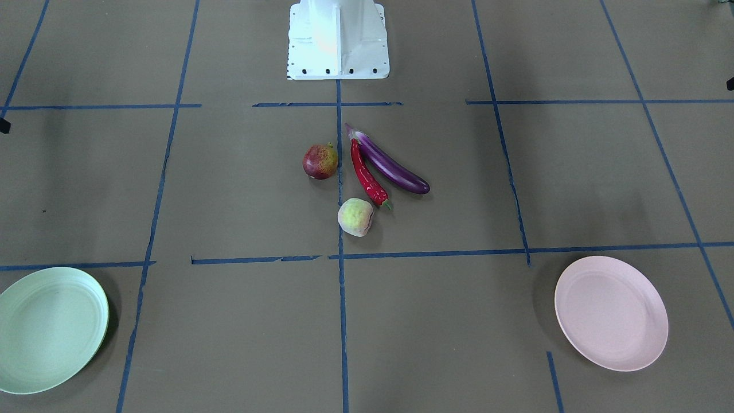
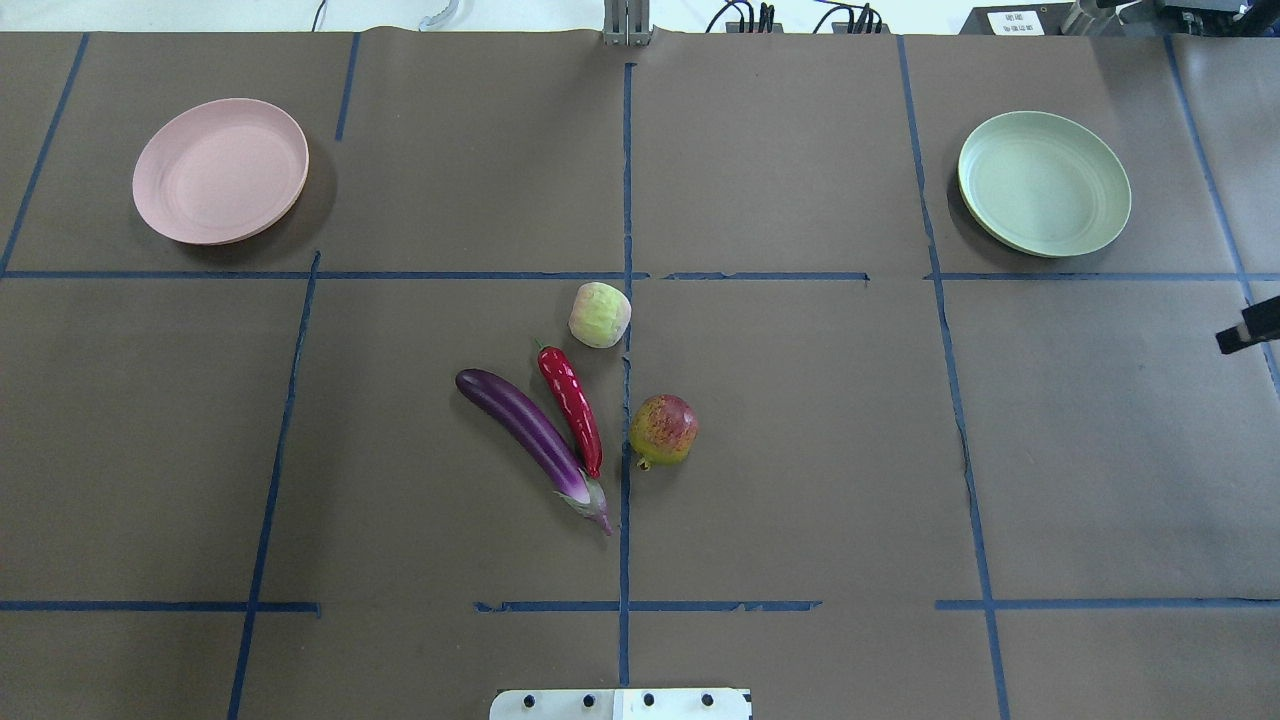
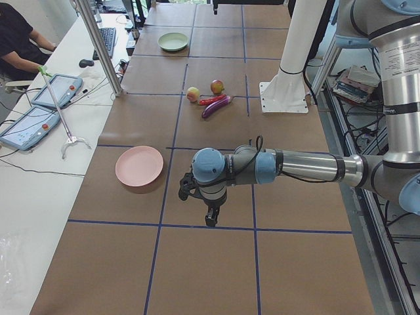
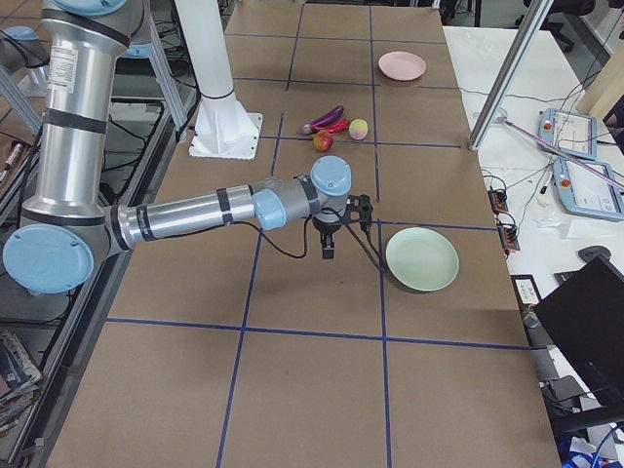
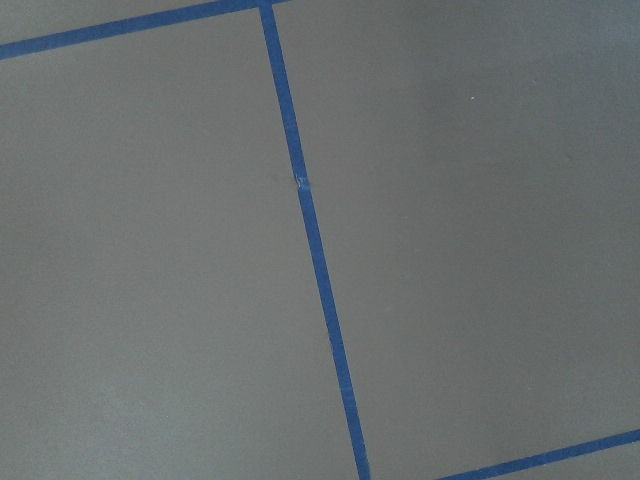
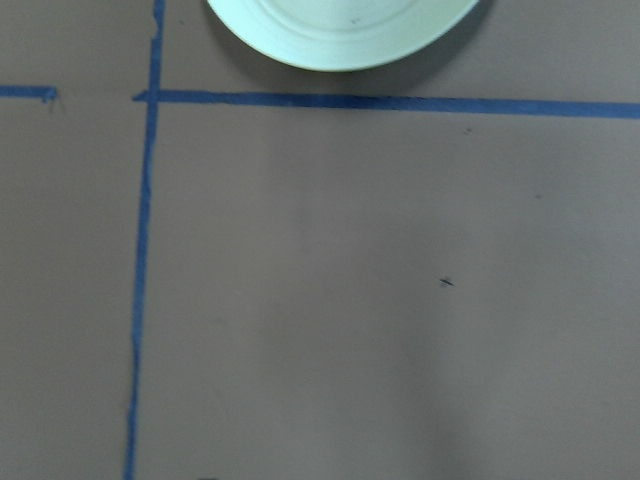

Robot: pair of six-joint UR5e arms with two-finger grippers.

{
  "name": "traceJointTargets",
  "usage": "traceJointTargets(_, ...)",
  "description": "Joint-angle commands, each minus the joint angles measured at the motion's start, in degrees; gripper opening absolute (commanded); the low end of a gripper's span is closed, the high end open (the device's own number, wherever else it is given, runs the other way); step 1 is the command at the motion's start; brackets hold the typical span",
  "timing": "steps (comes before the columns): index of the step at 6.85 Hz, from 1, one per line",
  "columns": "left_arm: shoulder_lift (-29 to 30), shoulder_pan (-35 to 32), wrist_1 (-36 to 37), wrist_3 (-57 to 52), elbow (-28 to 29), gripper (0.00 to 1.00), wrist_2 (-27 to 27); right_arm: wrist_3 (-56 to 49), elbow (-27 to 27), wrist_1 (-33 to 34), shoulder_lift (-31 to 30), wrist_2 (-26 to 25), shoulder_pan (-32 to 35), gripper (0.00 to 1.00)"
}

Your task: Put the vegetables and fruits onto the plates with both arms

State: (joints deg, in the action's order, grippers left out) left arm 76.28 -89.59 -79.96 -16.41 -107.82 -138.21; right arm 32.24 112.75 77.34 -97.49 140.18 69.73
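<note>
Start far left with the left gripper (image 3: 210, 222). Hangs well above the brown table (image 2: 150, 450), pointing down, out past the pink plate (image 2: 220, 170) and closer to the side with the white base (image 2: 620, 703). Seems to carry nothing, but cannot tell how wide open (seen only from the side, small and dark). Shows only table and blue tape (image 5: 310, 250) in its own camera.

Move right to the middle for the food, all bunched on the table, none on a plate yet. First the eggplant (image 2: 525, 430), lying on a slant: fat dark end away from the base and toward the left gripper, pale stem end close to the base, right by the middle tape line. Next the chili pepper (image 2: 572, 408), slanted much the same way, red tip touching or almost touching the eggplant near its stem. Then the pale fruit (image 2: 600, 314), just past the chili's green stem, and the dark red fruit (image 2: 664, 430), just across the middle line.

Go on right to the green plate (image 2: 1044, 183), bare, then the right gripper (image 4: 329, 253), near that plate. Cannot tell its opening either; seems to carry nothing.

Looks like a rightward reach for the left gripper, nearer to the eggplant, with a grab across the slant; a leftward reach for the right gripper, nearer to the dark red fruit.
</note>
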Motion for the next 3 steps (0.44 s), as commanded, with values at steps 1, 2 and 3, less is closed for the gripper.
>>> traceJointTargets(1, 0.01, 0.03, -0.02, -0.02, -0.02, 1.0, -0.13, 25.05, 0.19, -2.72, 11.12, -5.83, -11.92, 1.0)
traceJointTargets(2, 0.1, 0.03, -0.11, 0.06, -0.02, 1.0, -0.13, 36.03, 0.1, -2.46, 17.01, -11.19, -19.99, 1.0)
traceJointTargets(3, 0.1, 0.03, -0.11, 0.06, -0.11, 1.0, -0.22, 46.41, -0.51, -2.2, 22.46, -17.77, -27.99, 1.0)
